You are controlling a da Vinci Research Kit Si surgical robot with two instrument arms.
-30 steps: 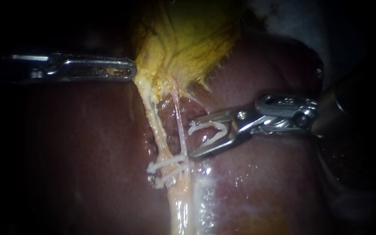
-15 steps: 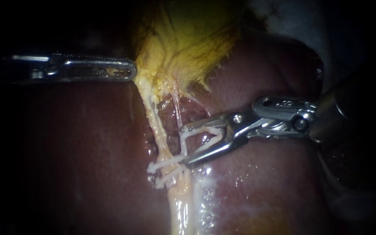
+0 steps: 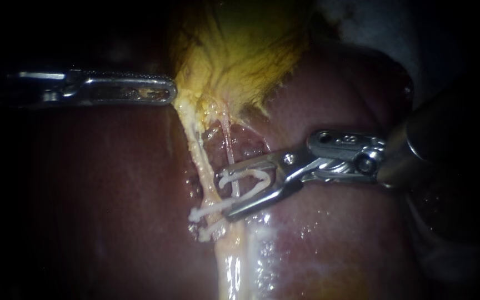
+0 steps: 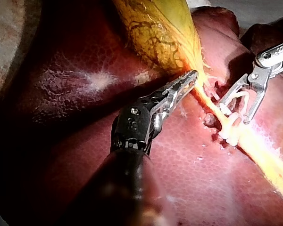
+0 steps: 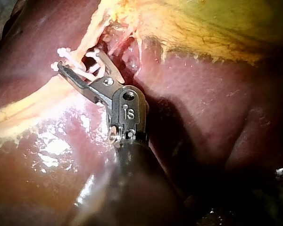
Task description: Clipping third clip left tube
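**Right instrument** (image 3: 224, 194): steel, hinged, entering from the right of the frame. Its jaws stand apart in a narrow V, and both bear on the clip (image 3: 244, 174) seated between them. Over the last second I have carried it toward frame left across the liver (image 3: 101, 183). Its tips were then short of the strand (image 3: 227, 141) and are now past it.

**Clip:** white and smooth, open, bent like a hairpin. Its arms line the two jaws and its free ends point to frame left.

**Strand:** a thin, pale pink thread running down centre frame. It now crosses between the spread jaws, inside the clip.

**Left tube** (image 3: 198, 150): a thicker, cream-yellow, lumpy cord. It runs from the gallbladder (image 3: 240, 61) downward and slightly rightward at centre frame. It lies just left of the jaw tips, with the upper tip close against it. I cannot tell whether the tips reach round it.

**Set clips** (image 3: 206, 210): two, white, crossing the left tube side by side just under the lower jaw. The upper one meets that jaw's tip. Below them the tissue widens into a glossy pale band that runs to the bottom edge.

**Left instrument** (image 3: 171, 91): steel, slender, with a toothed edge, lying level in the upper left of the frame. Its place is unchanged. Its jaws are pressed together, with the tip against the gallbladder's lower left edge. Whether a fold is caught there does not show.

**Gallbladder:** yellow, netted with dark veins, at top centre.

**Liver:** dark red, wet and finely mottled, filling the rest of the frame.
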